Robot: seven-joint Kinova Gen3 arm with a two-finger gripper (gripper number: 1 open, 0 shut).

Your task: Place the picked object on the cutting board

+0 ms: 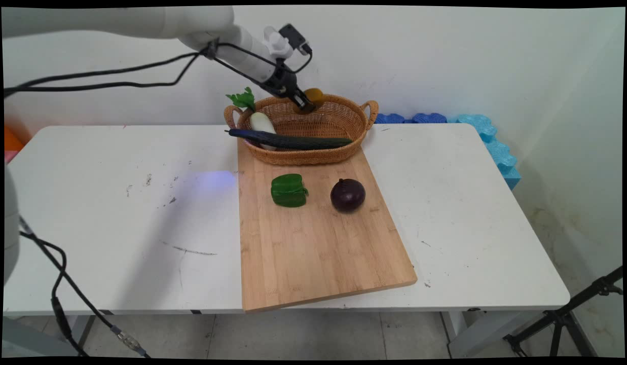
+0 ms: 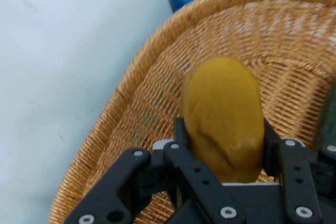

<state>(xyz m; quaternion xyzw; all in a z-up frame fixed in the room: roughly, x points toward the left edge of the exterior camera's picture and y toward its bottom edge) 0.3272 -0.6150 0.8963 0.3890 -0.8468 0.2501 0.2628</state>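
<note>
Overhead, in the main view, the gripper (image 1: pixel 306 105) hangs over the far rim of a wicker basket (image 1: pixel 343 147) at the back of the table (image 1: pixel 115 228), with a yellow-brown potato (image 1: pixel 314 94) caught at its tip, above the basket's back wall. Inside the basket lie a white radish (image 1: pixel 261 123) with green leaves and a long dark cucumber (image 1: pixel 293 141) whose end sticks out over the left rim. The basket's near part sits on a wooden cutting board (image 1: pixel 313 243), which also carries a green pepper (image 1: pixel 288 190) and, just to its right, a dark purple onion (image 1: pixel 347 195). Blue foam pieces (image 1: pixel 488 137) line the wall behind.

From the hand view, the two fingers (image 2: pixel 181 135) press against either side of the potato (image 2: pixel 226 114), closed only as far as its width allows. Woven basket (image 2: pixel 157 103) wall fills the background behind it.
</note>
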